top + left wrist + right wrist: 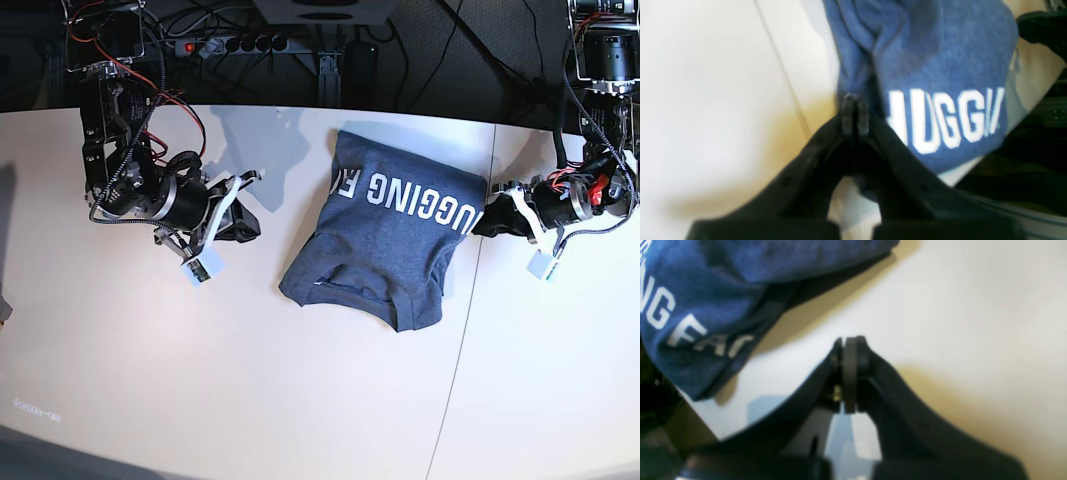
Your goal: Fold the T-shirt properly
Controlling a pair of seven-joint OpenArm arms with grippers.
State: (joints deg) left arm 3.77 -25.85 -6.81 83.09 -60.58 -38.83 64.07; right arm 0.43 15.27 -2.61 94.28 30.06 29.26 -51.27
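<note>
Blue-grey cotton, the T-shirt (390, 235) lies partly folded at the table's (300, 400) centre, white lettering facing up along its far half. My left gripper (855, 103) sits at the shirt's 3 o'clock edge, jaws pressed together with no cloth between them. My right gripper (850, 346) rests at 9 o'clock, well apart from the shirt, jaws closed on nothing.

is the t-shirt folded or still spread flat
Partly folded. The T-shirt lies on the table as a narrow bundle with its sides doubled in, the lettering faces up, and its edges are uneven.
</note>
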